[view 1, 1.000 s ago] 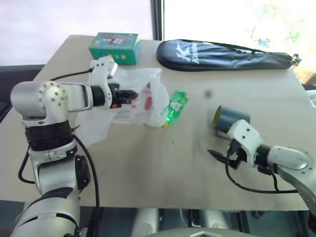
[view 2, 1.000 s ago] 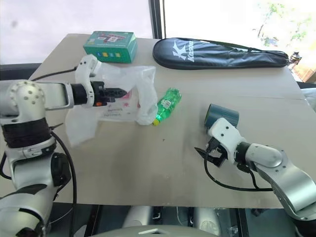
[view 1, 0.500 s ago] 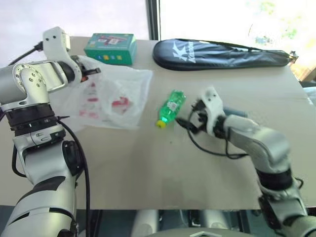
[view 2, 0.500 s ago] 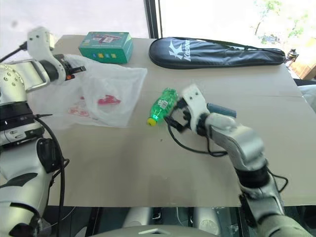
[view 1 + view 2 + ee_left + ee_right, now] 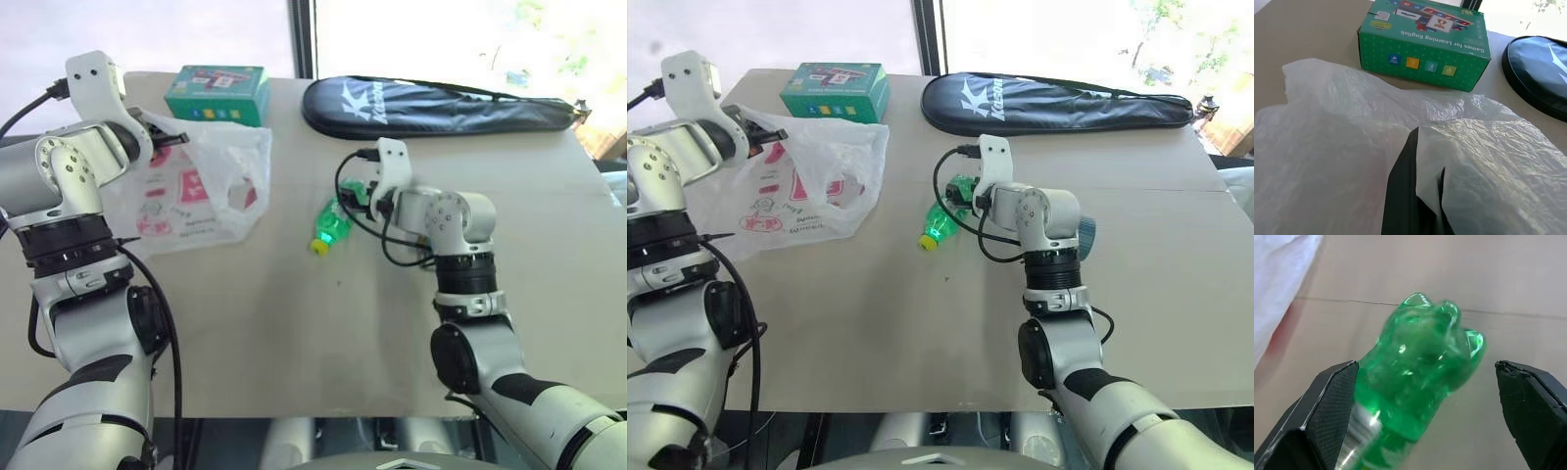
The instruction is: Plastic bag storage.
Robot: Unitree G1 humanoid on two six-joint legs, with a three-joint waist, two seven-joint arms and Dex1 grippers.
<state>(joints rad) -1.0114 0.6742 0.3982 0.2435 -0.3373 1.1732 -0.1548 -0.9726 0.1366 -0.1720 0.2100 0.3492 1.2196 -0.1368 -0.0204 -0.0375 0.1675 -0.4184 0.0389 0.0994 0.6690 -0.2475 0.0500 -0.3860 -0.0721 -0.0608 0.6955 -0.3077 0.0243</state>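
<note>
Right gripper (image 5: 1425, 377) swung over, jaws open around bottle (image 5: 1415, 367); left jaws pinch plastic bag (image 5: 1488, 161).

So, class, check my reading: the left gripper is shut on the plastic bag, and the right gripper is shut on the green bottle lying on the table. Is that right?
One thing is wrong. The right gripper is not shut: the right wrist view shows its jaws wide open on either side of the green bottle. The left gripper is indeed shut on the plastic bag, and the bottle does lie on the table.

1 bag (image 5: 191, 186), 1 bottle (image 5: 330, 223), 1 box (image 5: 217, 94), 1 case (image 5: 441, 107)
</note>
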